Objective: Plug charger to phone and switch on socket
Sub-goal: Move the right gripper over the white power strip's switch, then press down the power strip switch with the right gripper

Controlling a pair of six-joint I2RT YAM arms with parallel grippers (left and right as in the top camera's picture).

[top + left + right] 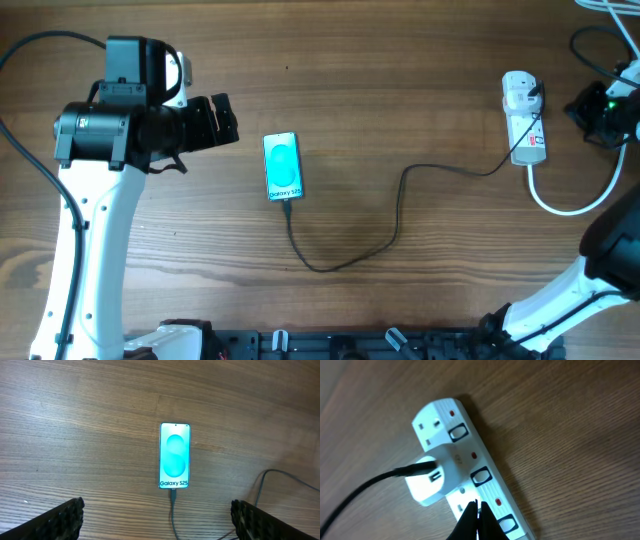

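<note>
R jaws closed at socket (479,476) | phone (174,455) teal-lit, charger (172,506) plugged in

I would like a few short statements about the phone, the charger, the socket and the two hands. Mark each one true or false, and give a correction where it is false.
1. The charger is plugged into the lower end of the phone. True.
2. The left hand grips the phone. False: it is open and apart from the phone.
3. The right hand is shut, its fingertips together over the socket. True.
4. The phone lies face down. False: its teal screen faces up.
5. A white adapter with a black cable sits in the socket. True.
</note>
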